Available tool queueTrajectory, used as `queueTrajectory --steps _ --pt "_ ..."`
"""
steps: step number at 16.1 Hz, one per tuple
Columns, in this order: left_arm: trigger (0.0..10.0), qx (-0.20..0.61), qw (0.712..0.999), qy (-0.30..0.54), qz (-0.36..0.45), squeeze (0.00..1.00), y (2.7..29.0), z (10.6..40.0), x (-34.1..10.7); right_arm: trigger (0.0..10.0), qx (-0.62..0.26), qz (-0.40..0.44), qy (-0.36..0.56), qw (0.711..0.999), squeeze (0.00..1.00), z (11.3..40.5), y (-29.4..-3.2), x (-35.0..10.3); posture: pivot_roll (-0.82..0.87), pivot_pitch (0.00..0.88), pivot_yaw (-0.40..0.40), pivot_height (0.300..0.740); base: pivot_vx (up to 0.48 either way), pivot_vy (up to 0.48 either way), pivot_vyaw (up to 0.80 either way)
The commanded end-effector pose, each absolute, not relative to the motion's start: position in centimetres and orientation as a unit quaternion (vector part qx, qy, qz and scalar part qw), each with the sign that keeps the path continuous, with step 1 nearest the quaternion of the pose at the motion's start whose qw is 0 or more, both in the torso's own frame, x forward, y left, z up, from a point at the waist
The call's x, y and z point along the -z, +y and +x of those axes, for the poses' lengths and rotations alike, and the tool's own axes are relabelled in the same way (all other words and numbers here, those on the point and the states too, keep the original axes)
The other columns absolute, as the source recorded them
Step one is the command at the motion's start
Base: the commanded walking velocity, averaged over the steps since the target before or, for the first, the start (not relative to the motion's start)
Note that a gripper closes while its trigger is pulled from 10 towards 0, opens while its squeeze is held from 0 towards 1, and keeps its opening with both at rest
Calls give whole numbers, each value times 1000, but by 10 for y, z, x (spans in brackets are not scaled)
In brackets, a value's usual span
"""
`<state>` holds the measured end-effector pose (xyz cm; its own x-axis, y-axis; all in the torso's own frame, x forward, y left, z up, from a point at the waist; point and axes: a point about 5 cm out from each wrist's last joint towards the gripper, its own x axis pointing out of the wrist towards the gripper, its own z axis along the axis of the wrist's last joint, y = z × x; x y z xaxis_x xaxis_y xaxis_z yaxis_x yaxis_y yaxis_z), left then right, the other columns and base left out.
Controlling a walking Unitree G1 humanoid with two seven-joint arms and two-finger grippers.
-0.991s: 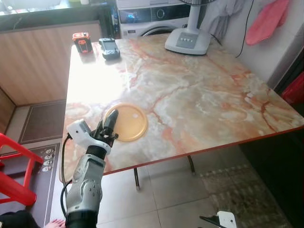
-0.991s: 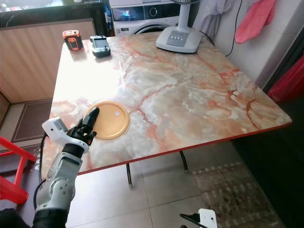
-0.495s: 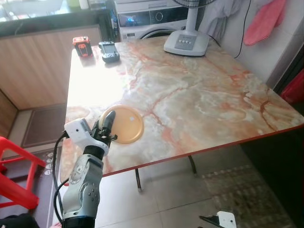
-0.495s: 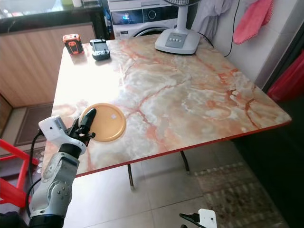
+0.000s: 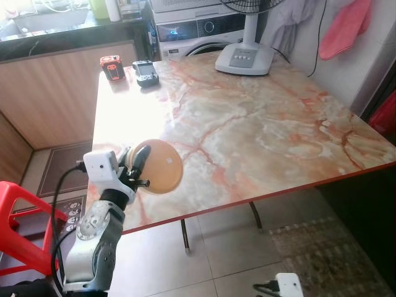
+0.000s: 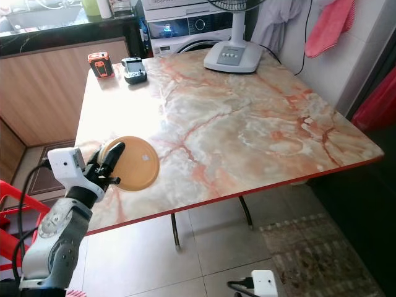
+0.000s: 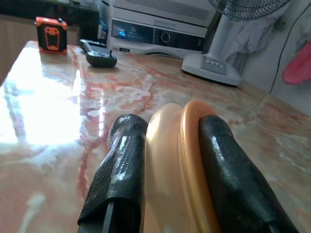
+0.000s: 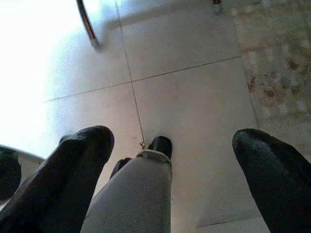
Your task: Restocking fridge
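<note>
A round orange plate [image 5: 159, 167] is held tilted up on edge above the near left part of the marble table [image 5: 260, 124]. My left gripper [image 5: 138, 164] is shut on the plate's rim. In the left wrist view the plate [image 7: 177, 160] stands edge-on between the two black fingers [image 7: 121, 165]. My right gripper [image 8: 172, 138] hangs low beside my leg over the tiled floor, its fingers wide apart with nothing between them.
A fan base [image 5: 244, 59] stands at the table's far side. An orange tape measure [image 5: 111, 67] and a black device [image 5: 146, 71] lie at the far left corner. A washing machine [image 5: 198, 31] is behind the table, a red stool [image 5: 25, 229] on my left, a rug [image 5: 328, 253] on the floor to the right.
The plate was already held above the table; now it is higher and tilted on edge in my left gripper, drawn toward the table's left edge. The camera has also shifted.
</note>
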<state>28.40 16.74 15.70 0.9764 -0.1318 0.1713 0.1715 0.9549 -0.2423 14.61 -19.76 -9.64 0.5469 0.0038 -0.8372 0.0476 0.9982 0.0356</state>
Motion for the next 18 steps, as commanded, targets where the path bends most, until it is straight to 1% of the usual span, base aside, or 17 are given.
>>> queueTrajectory --steps 1,2,3,14,18 --pt "10000 80 985 -94 -118 0 164 287 -166 10000 27 42 477 878 0 144 -195 98 150 21 62 740 0 0 0" --pt "10000 78 984 -99 -129 0 161 287 -167 10000 40 55 474 878 0 143 -195 98 142 22 66 740 0 262 0" --pt "10000 73 983 -98 -137 0 158 287 -167 10000 69 86 467 878 0 141 -195 99 147 24 65 740 0 262 0" --pt "10000 46 982 -96 -156 0 157 289 -163 10000 126 131 462 868 0 137 -198 100 135 36 58 740 0 262 0" --pt "10000 43 982 -93 -159 0 158 288 -160 10000 131 141 460 867 0 137 -199 100 135 36 53 740 0 254 -788"
